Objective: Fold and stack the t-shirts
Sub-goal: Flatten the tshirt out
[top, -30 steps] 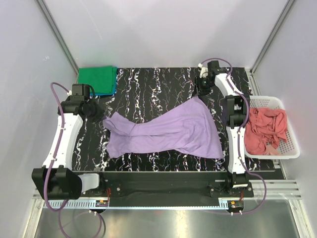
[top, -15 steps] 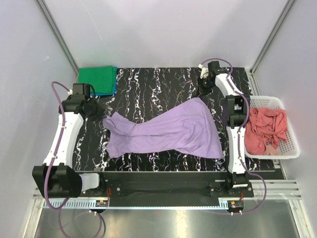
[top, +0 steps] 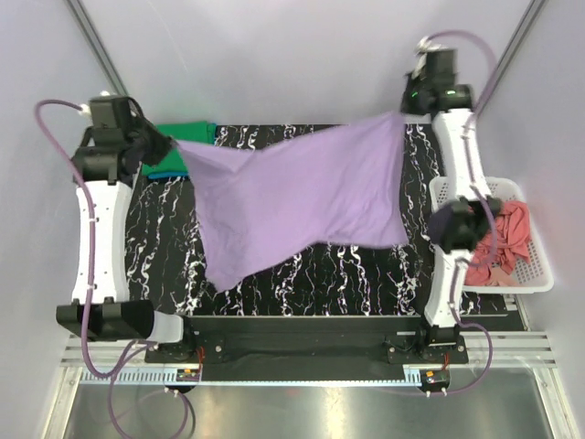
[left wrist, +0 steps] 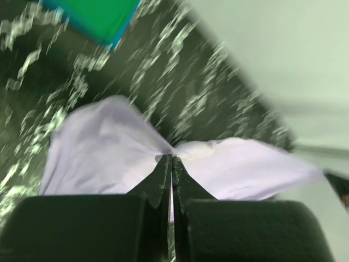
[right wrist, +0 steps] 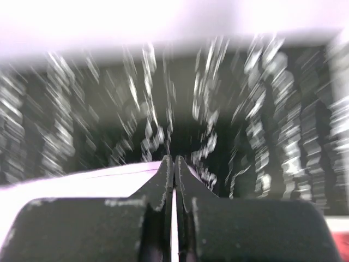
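The white lattice basket (top: 537, 256) stands at the right edge of the table (top: 366, 274), beside the right arm (top: 454, 265). It contains one item: the salmon pink t-shirt (top: 498, 242), crumpled and unfolded, filling most of the interior. The elbow of the right arm overlaps the basket's left side in the top view. No other garment is visible inside it.

The light purple t-shirt (top: 302, 201) is spread in the air above the middle of the table, suspended by two upper corners. Its top edge runs between the grippers, and its lower left corner droops toward the near side of the table. Contact between that corner and the table surface cannot be determined.

The left gripper (top: 172, 144) is at the far left of the table. Its jaws are fully closed, pinching the shirt's left corner; the left wrist view shows the cloth bunched at the fingertips. The right gripper (top: 405, 112) is raised at the far right corner. Its jaws are likewise fully closed, and purple cloth meets the fingertips in the blurred right wrist view.

The green t-shirt (top: 194, 133) lies folded at the far left corner of the table, on top of the folded blue t-shirt (top: 163, 174), of which only an edge shows. The left gripper and the purple cloth partly cover this stack.
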Robot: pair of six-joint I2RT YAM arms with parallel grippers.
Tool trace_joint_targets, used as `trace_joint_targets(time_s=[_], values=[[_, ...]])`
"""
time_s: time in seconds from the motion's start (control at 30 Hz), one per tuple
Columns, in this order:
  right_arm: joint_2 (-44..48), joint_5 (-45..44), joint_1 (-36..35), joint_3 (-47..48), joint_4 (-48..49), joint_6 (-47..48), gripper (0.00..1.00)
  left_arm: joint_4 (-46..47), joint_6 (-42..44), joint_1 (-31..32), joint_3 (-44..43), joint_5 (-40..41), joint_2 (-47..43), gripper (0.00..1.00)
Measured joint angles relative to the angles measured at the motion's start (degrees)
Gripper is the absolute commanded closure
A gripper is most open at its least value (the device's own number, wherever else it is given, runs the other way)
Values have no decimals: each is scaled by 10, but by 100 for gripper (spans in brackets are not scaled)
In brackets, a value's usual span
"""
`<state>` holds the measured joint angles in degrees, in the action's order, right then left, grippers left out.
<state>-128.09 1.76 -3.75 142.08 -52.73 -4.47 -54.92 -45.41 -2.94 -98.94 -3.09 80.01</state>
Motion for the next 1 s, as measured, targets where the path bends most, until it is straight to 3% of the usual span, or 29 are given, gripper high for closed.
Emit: trace_joint_targets(time_s=[0.27,0.37,0.57,0.7,1.0], values=[[405,-55,12,-130,130,-63,100,5,-44,-44,-114,-45,-52,100],[498,-57,11,-170,154,-81,100,-3,-57,-43,-125,-65,-72,100],[582,-72,12,-235,151,-85,100,-60,-59,-43,-217,-75,-88,100],[615,-93,11,-283,118,-77,100,-57,-64,-43,-226,-77,-149,100],[725,-113,11,-288,82,-112,100,-31,-100,-43,-308,-88,-254,100]])
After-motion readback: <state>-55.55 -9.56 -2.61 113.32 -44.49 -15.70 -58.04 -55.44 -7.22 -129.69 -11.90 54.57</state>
